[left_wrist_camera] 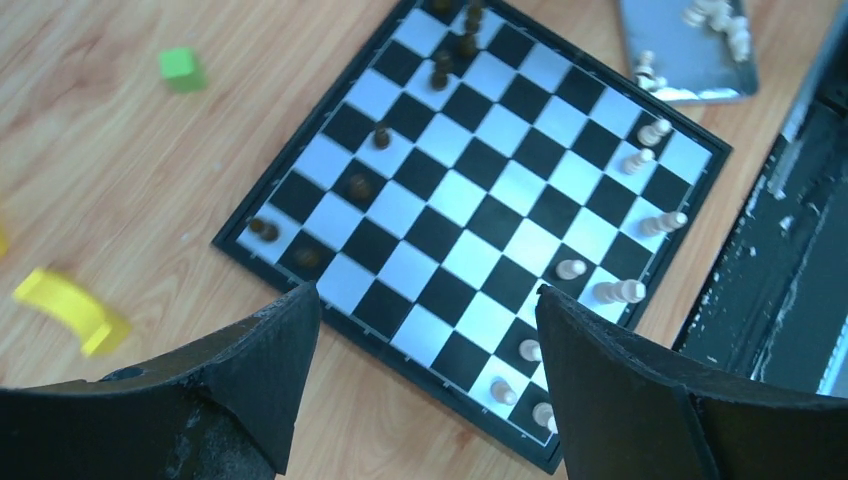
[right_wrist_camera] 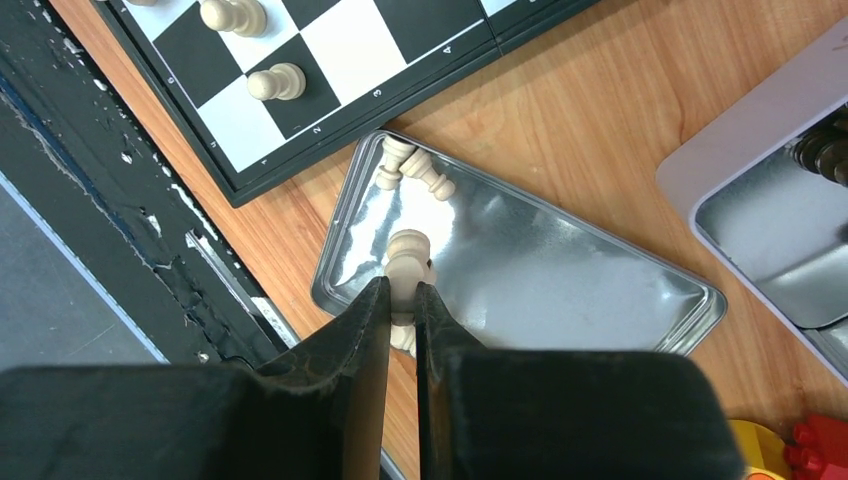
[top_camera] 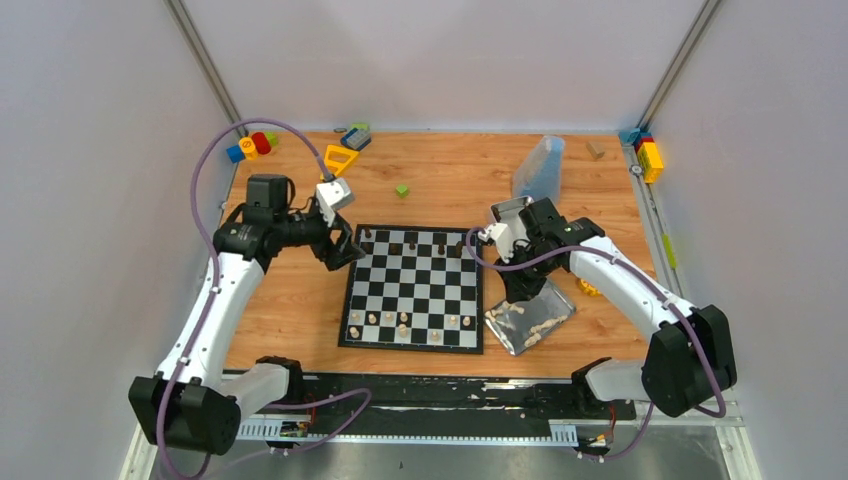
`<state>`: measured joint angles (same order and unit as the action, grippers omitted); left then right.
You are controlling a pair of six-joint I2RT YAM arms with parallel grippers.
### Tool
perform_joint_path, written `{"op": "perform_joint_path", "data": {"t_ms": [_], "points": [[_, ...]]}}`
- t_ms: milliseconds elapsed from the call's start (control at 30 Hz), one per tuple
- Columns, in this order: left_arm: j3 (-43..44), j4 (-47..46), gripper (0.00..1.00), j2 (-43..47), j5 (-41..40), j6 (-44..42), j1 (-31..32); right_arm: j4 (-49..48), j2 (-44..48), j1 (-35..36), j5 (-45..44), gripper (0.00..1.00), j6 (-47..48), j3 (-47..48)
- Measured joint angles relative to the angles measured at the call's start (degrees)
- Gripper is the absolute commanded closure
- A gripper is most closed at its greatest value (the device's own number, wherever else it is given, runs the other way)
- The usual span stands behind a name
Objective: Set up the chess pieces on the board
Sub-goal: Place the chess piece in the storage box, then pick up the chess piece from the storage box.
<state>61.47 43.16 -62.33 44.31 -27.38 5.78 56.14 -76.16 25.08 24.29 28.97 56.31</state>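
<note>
The right pincer [right_wrist_camera: 402, 290] is clamped on a cream piece [right_wrist_camera: 408, 252]. Its two fingers press close about the stem, and the round head shows just past the tips. Pincer and piece are over a shiny tray [right_wrist_camera: 560, 270] directly below. Whether the piece touches the tray floor, I cannot tell. Just ahead of the tips, in the tray's far corner, a few loose pieces [right_wrist_camera: 418, 172] lie on their sides, and one more shows under the fingers. Ahead and to the left is a corner of the board [right_wrist_camera: 345, 40], where a pawn [right_wrist_camera: 275, 82] sits on a black square near the rim. To the pincer's right sits a tin [right_wrist_camera: 770, 230] with dark figures [right_wrist_camera: 825, 150] in its far end. Toy blocks [right_wrist_camera: 815, 445] lie just beside the right finger's base. A black strip [right_wrist_camera: 120, 230] runs along the table edge on the pincer's left.

The left pincer [left_wrist_camera: 425, 297] stands wide apart and holds nothing, hanging above a corner of the board. The checks spread out ahead of it and below. Dark pieces [left_wrist_camera: 440, 65], blurred, stand in a line along the left-hand side, and cream pieces [left_wrist_camera: 620, 291] run along the right-hand side. The squares between the two lines are bare. On the wood to the pincer's left are a green cube [left_wrist_camera: 180, 68], well ahead, and a yellow block [left_wrist_camera: 70, 310], nearer. The tray shows far ahead on the right, past the board's corner.
</note>
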Motion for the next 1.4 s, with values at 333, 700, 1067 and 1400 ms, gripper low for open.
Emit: {"op": "perform_joint_path", "data": {"t_ms": [333,700,1067,1400], "points": [[-0.8,-3.4,0.16,-4.0,0.1,-2.9,15.5,-0.9,-2.5,0.0,-7.0,0.96,-1.0,-2.1],[-2.7,-5.7,0.14,-4.5,-1.9,-2.8,17.4,-5.0,-5.5,0.0,-9.9,0.64,-1.9,-4.7],[-3.8,-5.3,0.09,-2.7,-4.2,-3.3,17.4,-5.9,-2.5,-0.7,-11.8,0.38,-1.7,-6.6],[3.7,2.8,0.02,-1.4,-14.5,-4.1,17.4,-5.0,5.2,-7.9,-10.1,0.36,-0.3,-6.4]]}}
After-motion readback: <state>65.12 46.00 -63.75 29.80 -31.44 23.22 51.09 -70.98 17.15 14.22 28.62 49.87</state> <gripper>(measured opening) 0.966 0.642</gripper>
